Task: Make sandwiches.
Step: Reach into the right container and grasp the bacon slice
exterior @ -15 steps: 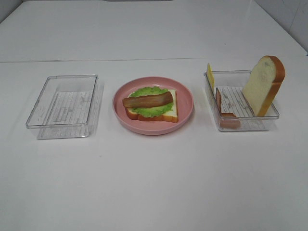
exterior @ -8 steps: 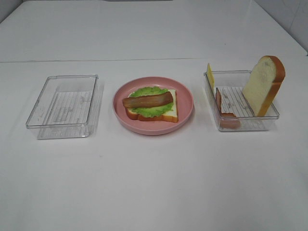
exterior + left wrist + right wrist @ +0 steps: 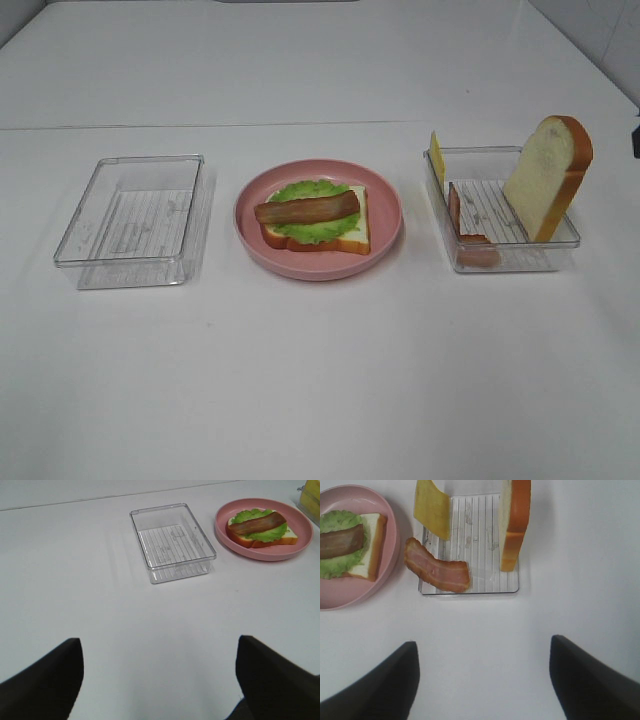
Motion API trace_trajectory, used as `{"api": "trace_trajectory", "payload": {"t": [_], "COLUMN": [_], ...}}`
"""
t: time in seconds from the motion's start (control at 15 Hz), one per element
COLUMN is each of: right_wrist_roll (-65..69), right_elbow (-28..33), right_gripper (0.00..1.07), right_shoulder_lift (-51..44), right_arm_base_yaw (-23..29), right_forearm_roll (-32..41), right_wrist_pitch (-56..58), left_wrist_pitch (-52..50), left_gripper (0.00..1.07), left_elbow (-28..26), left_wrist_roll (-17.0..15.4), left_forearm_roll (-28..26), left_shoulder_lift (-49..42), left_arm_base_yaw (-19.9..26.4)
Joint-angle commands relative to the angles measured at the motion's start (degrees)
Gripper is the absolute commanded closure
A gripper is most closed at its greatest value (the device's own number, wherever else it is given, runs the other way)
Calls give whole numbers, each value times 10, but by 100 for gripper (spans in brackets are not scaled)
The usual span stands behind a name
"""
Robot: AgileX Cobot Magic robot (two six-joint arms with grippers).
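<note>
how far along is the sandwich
Done: bottom bread, lettuce and one bacon strip stacked on the pink plate. In hand: nothing; both sets of jaws stand open and empty. Left: the cheese, second bacon strip and top bread, all at the right tray.

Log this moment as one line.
pink plate: bread slice, lettuce, bacon strip stacked | right tray: cheese slice, spare bacon, leaning bread | left jaws open | right jaws open

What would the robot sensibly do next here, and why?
Probably move the right gripper, open and empty, toward the yellow cheese slice propped in the right tray. The sandwich on the pink plate has bread, lettuce and bacon only; cheese and the upright bread slice wait in that tray.
</note>
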Motion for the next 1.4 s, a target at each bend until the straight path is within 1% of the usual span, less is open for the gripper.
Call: {"api": "trace_trajectory", "payload": {"t": [0.07, 0.13, 0.2, 0.27, 0.33, 0.4, 0.47, 0.6, 0.67, 0.73, 1.0, 1.13, 1.33, 1.4], "right_wrist_roll": [-9, -9, -18, -29, -36, -50, -50, -49, -46, -42, -6, 1, 30, 45], "right_elbow": [-65, -79, -118, -142, -152, -207, -233, -281, -299, -308, -360, -384, -397, -399], "right_gripper": [38, 38, 38, 39, 39, 39, 39, 39, 39, 39, 39, 39, 39, 39], "right_shoulder_lift": [75, 93, 139, 166, 177, 234, 261, 300, 316, 323, 382, 429, 473, 484], "right_arm_base_yaw": [-3, -3, -3, -2, -2, -2, -2, 20, 41, 52, 132, 160, 163, 163], "right_forearm_roll": [3, 5, 5, 5, 6, 14, 26, 33, 33, 32, 33, 34, 27, 13], "right_wrist_pitch": [27, 35, 57, 72, 79, 123, 147, 181, 184, 184, 185, 190, 193, 191], "left_wrist_pitch": [-6, -6, -6, -6, -6, -6, -6, -6, -6, -6, -6, -6, -6, -6], "left_gripper": [27, 27, 27, 27, 27, 27, 27, 27, 27, 27, 27, 27, 27, 27], "left_elbow": [1, 1, 1, 1, 1, 1, 1, 1, 1, 1, 1, 1, 1, 1], "left_wrist_roll": [0, 0, 0, 0, 0, 0, 0, 0, 0, 0, 0, 0, 0, 0], "left_forearm_roll": [0, 0, 0, 0, 0, 0, 0, 0, 0, 0, 0, 0, 0, 0], "left_shoulder_lift": [-12, -12, -12, -12, -12, -12, -12, -12, -12, -12, -12, -12, -12, -12], "left_arm_base_yaw": [-1, -1, -1, -1, -1, -1, -1, -1, -1, -1, -1, -1, -1, -1]}}
